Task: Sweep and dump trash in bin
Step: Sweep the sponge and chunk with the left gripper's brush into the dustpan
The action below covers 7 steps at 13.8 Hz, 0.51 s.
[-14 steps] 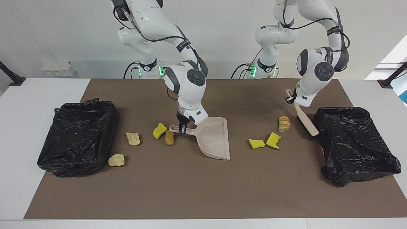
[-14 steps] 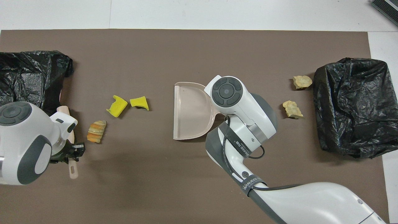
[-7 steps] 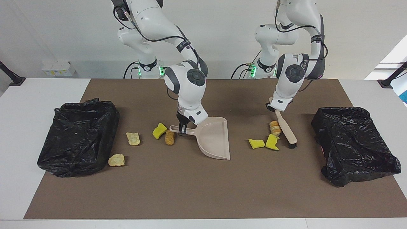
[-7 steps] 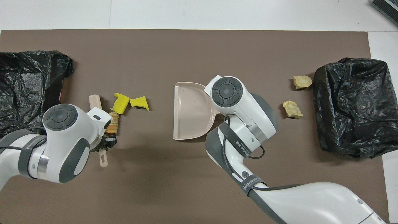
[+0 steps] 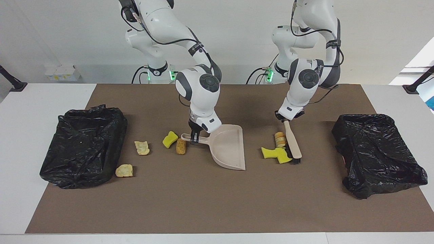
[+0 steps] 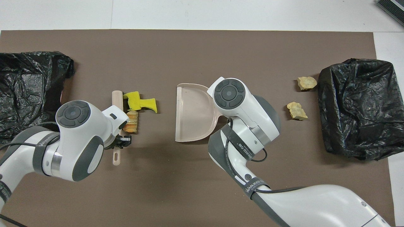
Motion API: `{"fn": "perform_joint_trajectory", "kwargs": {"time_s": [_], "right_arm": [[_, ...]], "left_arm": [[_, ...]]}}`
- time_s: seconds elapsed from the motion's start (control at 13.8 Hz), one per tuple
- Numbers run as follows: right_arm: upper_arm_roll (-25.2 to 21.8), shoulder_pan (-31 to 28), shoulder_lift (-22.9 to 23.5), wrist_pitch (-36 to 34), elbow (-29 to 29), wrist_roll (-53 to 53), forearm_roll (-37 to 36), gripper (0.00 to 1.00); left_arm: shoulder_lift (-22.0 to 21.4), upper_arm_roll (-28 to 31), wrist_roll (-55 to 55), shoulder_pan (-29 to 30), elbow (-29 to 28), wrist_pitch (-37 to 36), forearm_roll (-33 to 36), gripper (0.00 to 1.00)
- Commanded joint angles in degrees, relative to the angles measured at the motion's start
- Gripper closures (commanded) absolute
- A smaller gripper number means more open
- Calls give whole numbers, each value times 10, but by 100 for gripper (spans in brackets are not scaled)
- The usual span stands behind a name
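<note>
Facing view: the beige plastic dustpan [image 5: 228, 147] was held by the right gripper [image 5: 194, 137], fingers pinching its handle. The beige brush [image 5: 292, 144], pinched by the left gripper [image 5: 285, 118], had been swept closer, bunching three trash scraps [image 5: 276, 149] toward it; four remained elsewhere.

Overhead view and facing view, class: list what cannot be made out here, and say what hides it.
- Overhead: the yellow sponge and brown roll by the dustpan handle, hidden under the right arm.
- Overhead: right gripper, covered by its own wrist.
- Both views: inside of the two black bins, lost in crumpled liner.
</note>
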Motion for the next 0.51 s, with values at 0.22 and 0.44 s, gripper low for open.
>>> {"fn": "perform_joint_trajectory", "kwargs": {"time_s": [0.22,0.44], "right_arm": [[5,12,6,29,-13,23,-8,100],[5,13,9,34,-13,34,-8,100]], "left_arm": [[-4,7,27,-101,5,5,-113,100],[-4,7,23,-143,10,18,-157,100]]}}
